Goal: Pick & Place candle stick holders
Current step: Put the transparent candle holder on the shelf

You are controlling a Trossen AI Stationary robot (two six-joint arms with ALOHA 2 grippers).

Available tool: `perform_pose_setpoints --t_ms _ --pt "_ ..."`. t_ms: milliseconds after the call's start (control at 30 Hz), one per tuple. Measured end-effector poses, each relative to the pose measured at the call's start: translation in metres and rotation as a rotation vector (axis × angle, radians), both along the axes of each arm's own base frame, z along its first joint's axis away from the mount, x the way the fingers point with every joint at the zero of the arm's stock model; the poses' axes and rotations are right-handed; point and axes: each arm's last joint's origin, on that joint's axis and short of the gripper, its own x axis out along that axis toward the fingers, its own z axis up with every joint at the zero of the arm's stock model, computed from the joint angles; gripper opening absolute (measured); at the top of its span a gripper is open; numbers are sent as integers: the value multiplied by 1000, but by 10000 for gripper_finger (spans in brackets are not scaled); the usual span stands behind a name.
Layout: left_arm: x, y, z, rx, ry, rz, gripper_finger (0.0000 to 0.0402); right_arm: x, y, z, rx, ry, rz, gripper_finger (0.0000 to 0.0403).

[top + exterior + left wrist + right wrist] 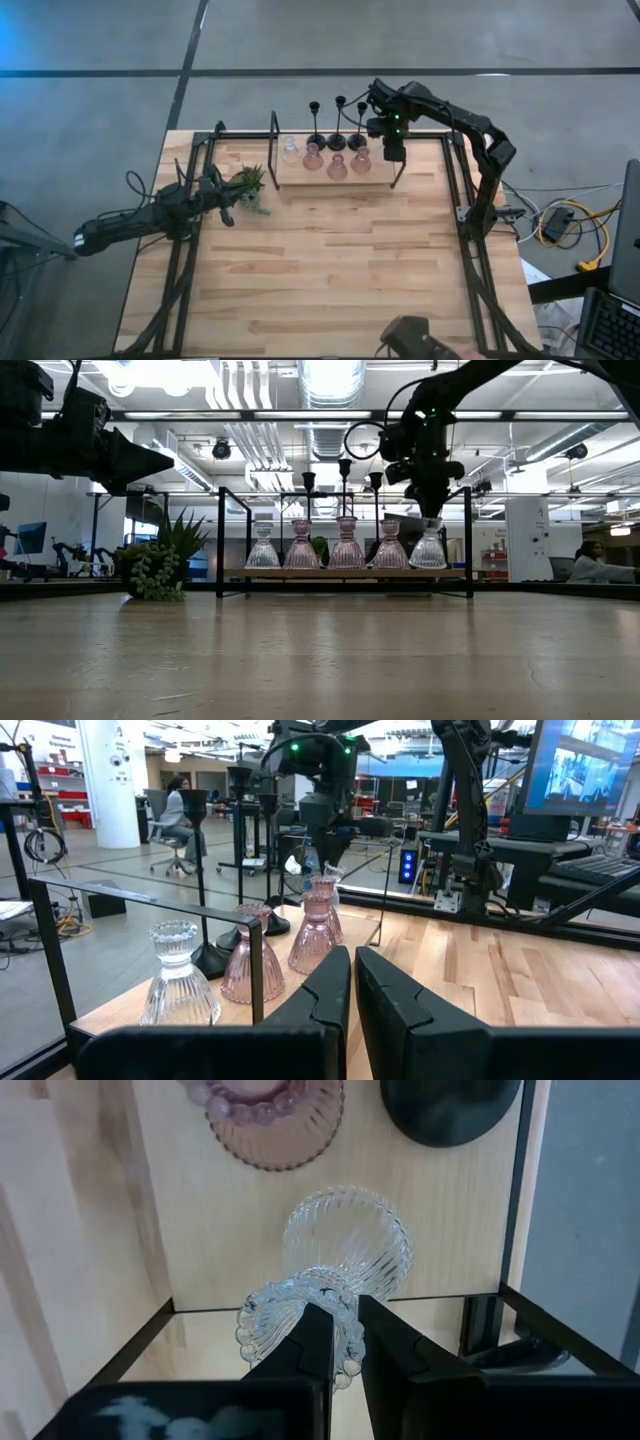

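A black-framed rack (274, 150) with a wooden shelf (300, 572) stands at the table's far edge. On the shelf stand a clear glass holder (263, 547) and three pink ones (346, 543). Three slim black stemmed holders (338, 125) stand behind them. My right gripper (345, 1315) points down over the shelf's right end, shut on a second clear glass holder (428, 548). My left gripper (352, 982) waits shut and level at the table's left, touching nothing. My right gripper pinches the clear holder's beaded top rim (268, 1315) at one side of the ring, one finger apparently inside the cup and one outside. The fingers come from above, pointing down. The holder stays upright below them, its ribbed base (350, 1240) level with the other bases; whether it rests on the shelf I cannot tell.
A small spiky green plant (250, 185) sits on the table beside my left gripper. The rack's black frame posts (520, 1200) rise close to the held holder. The nearest pink holder (275, 1115) and a black round base (450, 1105) stand just beyond it. Bare wood lies toward the near edge.
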Motion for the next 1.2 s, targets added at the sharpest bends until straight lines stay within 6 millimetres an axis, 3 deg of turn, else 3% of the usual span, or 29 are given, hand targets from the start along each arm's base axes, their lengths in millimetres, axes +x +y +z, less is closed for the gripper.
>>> perform_pose_setpoints --t_ms 1200 --pt "0 0 0 0 0 0 26 2 -1 -4 9 -36 21 20"
